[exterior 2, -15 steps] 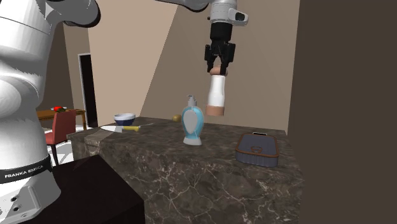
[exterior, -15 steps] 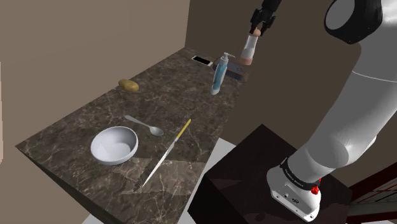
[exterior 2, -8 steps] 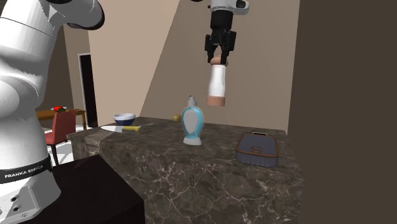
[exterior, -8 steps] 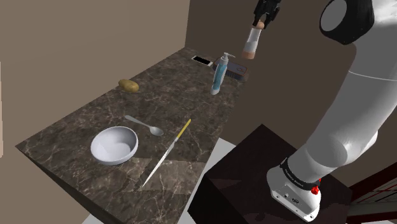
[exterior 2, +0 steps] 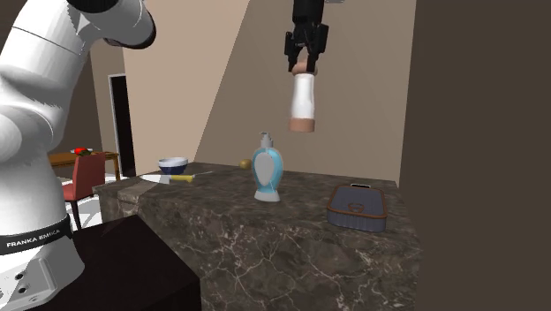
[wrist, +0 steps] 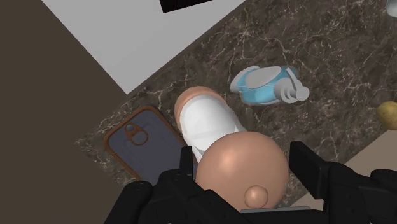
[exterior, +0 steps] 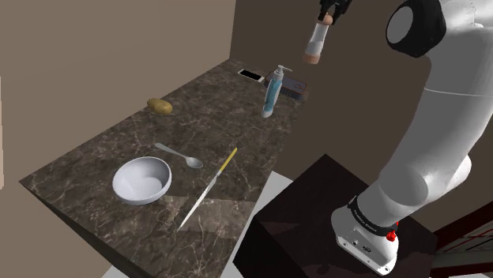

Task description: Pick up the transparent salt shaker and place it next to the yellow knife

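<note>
The salt shaker point(exterior: 316, 39) point(exterior 2: 303, 102) point(wrist: 210, 133) is a white cylinder with tan ends. It hangs high in the air over the far end of the dark marble counter point(exterior: 103, 158). My gripper point(exterior: 326, 17) point(exterior 2: 305, 64) point(wrist: 245, 175) is shut on its top cap. The yellow-handled knife point(exterior: 208, 188) lies near the counter's front edge in the shoulder view, far below the shaker; its handle point(exterior 2: 183, 178) shows in the second exterior view.
A blue soap dispenser point(exterior: 272, 92) point(exterior 2: 266, 168) point(wrist: 267, 85) and a dark case point(exterior 2: 357, 208) point(wrist: 141, 141) sit beneath the shaker. A phone point(exterior: 251, 75), a potato point(exterior: 159, 105), a spoon point(exterior: 178, 155) and a white bowl point(exterior: 142, 179) lie on the counter.
The gripper has risen with the shaker, lifting it higher above the counter's far end.
</note>
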`<state>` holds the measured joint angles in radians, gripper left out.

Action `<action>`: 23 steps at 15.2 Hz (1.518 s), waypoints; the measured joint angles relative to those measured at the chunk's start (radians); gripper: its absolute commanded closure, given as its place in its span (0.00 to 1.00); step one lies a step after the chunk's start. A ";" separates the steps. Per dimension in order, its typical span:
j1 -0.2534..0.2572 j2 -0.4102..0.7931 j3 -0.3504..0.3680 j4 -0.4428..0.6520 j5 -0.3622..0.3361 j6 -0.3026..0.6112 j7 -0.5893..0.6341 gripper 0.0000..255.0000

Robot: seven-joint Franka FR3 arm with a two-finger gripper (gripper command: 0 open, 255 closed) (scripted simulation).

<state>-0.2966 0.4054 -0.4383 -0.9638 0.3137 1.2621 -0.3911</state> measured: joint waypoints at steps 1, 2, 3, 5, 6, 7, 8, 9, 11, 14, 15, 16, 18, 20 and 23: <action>-0.009 0.012 0.001 0.032 0.006 -0.020 0.001 1.00; 0.009 -0.013 0.000 -0.002 -0.004 -0.010 0.009 1.00; 0.037 -0.054 0.000 -0.059 -0.021 0.010 0.022 1.00; 0.090 -0.141 0.003 -0.175 -0.058 0.049 0.051 1.00; 0.119 -0.180 0.011 -0.225 -0.075 0.069 0.076 1.00; 0.147 -0.231 0.018 -0.298 -0.097 0.097 0.097 1.00; 0.165 -0.271 0.024 -0.346 -0.113 0.111 0.114 1.00; 0.186 -0.315 0.034 -0.400 -0.130 0.129 0.139 1.00; 0.218 -0.392 0.056 -0.489 -0.158 0.154 0.184 1.00; 0.259 -0.494 0.101 -0.605 -0.190 0.186 0.263 1.00; 0.270 -0.531 0.117 -0.647 -0.200 0.197 0.290 1.00; 0.278 -0.550 0.128 -0.661 -0.203 0.196 0.310 1.00; 0.296 -0.610 0.163 -0.733 -0.214 0.217 0.361 1.00; 0.313 -0.653 0.196 -0.782 -0.216 0.229 0.411 1.00; 0.335 -0.727 0.249 -0.858 -0.217 0.241 0.487 1.00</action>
<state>0.0381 -0.3221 -0.1893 -1.8218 0.0968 1.5034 0.0964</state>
